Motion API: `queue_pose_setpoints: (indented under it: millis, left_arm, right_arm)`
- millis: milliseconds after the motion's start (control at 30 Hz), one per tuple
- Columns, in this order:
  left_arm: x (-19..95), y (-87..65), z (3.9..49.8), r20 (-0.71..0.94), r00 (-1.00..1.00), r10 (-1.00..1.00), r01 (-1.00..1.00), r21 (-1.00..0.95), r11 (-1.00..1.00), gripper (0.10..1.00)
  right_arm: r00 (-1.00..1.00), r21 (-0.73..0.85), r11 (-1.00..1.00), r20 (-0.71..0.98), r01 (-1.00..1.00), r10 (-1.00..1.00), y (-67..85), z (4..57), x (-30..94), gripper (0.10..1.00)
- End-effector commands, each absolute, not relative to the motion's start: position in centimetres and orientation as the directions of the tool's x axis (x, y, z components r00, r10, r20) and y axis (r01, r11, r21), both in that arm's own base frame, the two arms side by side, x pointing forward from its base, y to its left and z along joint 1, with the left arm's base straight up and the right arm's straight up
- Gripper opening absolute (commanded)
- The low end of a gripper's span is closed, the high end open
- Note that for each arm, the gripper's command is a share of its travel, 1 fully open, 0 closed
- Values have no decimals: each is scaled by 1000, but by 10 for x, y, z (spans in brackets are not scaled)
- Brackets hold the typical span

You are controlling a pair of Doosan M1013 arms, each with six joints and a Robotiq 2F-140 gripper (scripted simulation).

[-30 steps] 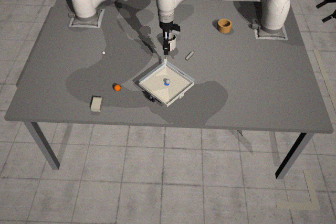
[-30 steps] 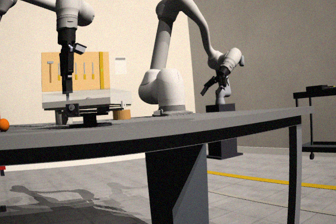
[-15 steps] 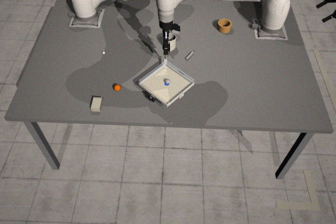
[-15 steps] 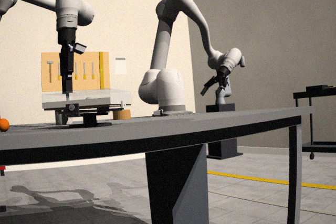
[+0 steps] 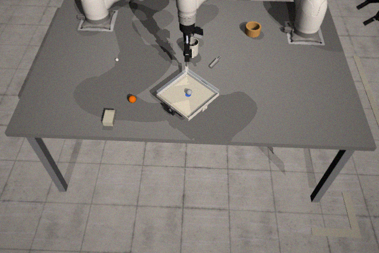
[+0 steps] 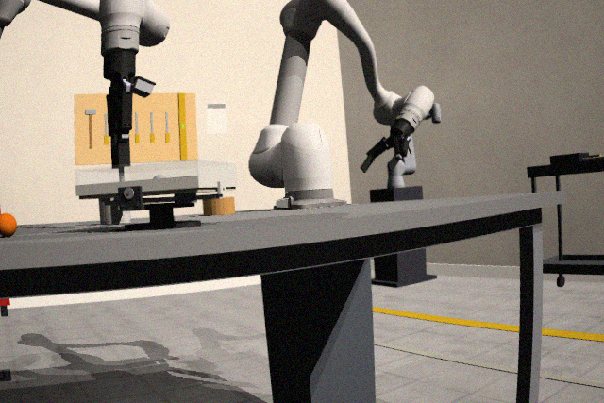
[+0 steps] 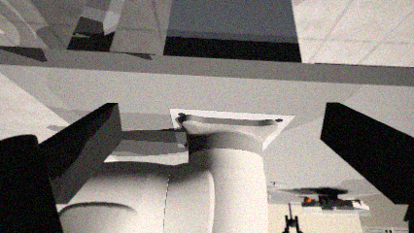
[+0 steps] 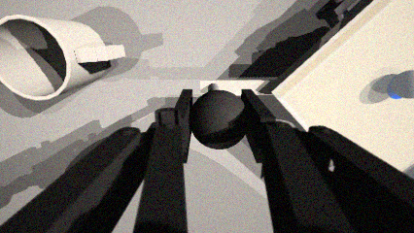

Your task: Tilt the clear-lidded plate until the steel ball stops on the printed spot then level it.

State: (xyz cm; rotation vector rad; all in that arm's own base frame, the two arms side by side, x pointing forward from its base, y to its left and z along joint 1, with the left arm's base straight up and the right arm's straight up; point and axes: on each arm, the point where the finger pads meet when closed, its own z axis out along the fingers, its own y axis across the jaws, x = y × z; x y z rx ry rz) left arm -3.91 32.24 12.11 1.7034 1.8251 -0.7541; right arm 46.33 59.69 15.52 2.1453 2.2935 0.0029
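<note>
Pale wall (image 6: 243, 23) behind a grey table (image 5: 275, 90) (image 6: 390, 223)

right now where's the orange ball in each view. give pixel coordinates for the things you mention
top: left of the plate (image 5: 175, 93) (image 6: 160, 185) (image 7: 340, 212) (image 8: 350, 63), near mid-picture
exterior: at the left edge, the orange ball (image 5: 132, 99) (image 6: 7, 225) (image 7: 308, 200)
left wrist: lower right, likely the tiny orange spot
right wrist: not in it
shared landmark: the plate
</note>
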Motion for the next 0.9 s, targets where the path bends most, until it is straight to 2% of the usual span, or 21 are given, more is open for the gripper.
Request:
queue_pose_setpoints:
  millis: [0,867]
  left_arm:
    - [-40,320,121,-706,-65,705,998,-38,54,1000]
    - [-40,320,121,-706,-65,705,998,-38,54,1000]
  right_arm:
    - [-65,-3,65,0,998,998,593,158,463,99]
    - [-65,1,65,4,998,998,602,154,461,99]
